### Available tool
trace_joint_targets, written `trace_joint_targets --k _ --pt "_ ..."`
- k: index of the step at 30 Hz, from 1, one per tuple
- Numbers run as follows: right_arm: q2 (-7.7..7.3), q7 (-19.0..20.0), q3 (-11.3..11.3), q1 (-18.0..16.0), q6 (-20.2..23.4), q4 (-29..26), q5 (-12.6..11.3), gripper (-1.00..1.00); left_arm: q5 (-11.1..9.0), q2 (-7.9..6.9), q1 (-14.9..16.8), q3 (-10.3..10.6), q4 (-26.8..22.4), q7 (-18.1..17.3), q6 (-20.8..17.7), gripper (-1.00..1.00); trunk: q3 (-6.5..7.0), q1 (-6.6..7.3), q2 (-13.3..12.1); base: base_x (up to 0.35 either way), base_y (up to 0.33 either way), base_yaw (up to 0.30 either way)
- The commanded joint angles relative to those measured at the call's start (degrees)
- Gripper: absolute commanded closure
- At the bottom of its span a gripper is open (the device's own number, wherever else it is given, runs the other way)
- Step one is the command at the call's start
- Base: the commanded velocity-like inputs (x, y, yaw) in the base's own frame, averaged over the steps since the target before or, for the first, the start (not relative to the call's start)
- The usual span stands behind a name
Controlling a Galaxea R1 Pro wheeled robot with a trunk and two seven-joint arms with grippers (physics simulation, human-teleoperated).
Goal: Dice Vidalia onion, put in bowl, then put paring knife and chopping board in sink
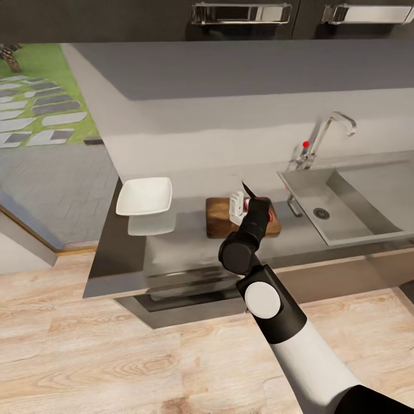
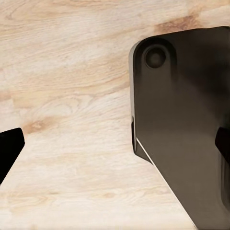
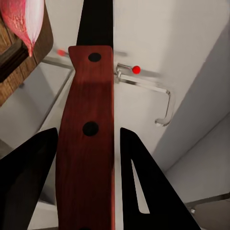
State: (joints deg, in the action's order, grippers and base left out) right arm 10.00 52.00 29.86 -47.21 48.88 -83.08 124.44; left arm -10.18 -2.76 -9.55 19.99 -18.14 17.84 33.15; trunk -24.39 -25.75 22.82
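- nearest you, your right arm reaches forward from the bottom of the head view, white forearm then dark wrist, up over the wooden floor (image 1: 86, 356) to the surface edge.
- your right claw (image 1: 248, 202) is closed on the paring knife (image 3: 88, 124); in the right wrist view the reddish-brown riveted handle sits clamped between the two dark fingers (image 3: 143, 187), with the dark blade running on away from the camera.
- in the head view the paring knife's blade tip pokes up and to the left above the claw, over the chopping board (image 1: 221, 221).
- the chopping board lies flat on the countertop (image 1: 184, 230), between the bowl and the sink, with your claw over its right half.
- the vidalia onion (image 3: 26, 19) shows in the right wrist view as a pinkish-red rounded shape resting on the board's brown wood, just beside the knife blade; in the head view only a sliver of red shows by the claw.
- the bowl (image 1: 145, 196), white and square, sits on the surface to the left of the board, well apart from it.
- the sink (image 1: 368, 218) lies to the right of the board, with its dark drain (image 1: 321, 213) near the basin's left end.
- farthest back, the chrome tap (image 1: 328, 135) with its red knob stands behind the sink against the wall.
- your left claw (image 2: 115, 148) points down at the wooden floor beside a dark part of the robot; only the dark finger tips show at the edges of the left wrist view, set wide apart with nothing between them.
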Motion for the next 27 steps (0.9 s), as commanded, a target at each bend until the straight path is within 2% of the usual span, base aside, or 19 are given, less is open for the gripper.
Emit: trace_joint_targets --k 1,11,18,27 --pt "0.00 0.62 0.11 -0.07 0.16 0.03 0.54 1.00 -0.54 -0.06 -0.03 0.49 -0.14 0.26 0.07 -1.00 -0.15 -0.03 0.10 0.000 0.000 0.000" --pt "0.00 0.78 0.03 -0.07 -0.16 0.11 0.54 1.00 -0.54 -0.06 -0.02 0.49 -0.14 0.26 0.07 -1.00 -0.26 -0.03 0.10 0.000 0.000 0.000" --pt "0.00 3.01 0.05 -0.07 -0.19 0.63 0.54 1.00 -0.55 -0.07 -0.03 0.49 -0.14 0.26 0.07 -1.00 -0.26 -0.03 0.10 0.000 0.000 0.000" --pt "0.00 3.45 0.11 -0.07 -0.19 2.49 0.54 1.00 -0.54 -0.06 -0.03 0.49 -0.14 0.26 0.07 -1.00 -0.26 -0.03 0.10 0.000 0.000 0.000"
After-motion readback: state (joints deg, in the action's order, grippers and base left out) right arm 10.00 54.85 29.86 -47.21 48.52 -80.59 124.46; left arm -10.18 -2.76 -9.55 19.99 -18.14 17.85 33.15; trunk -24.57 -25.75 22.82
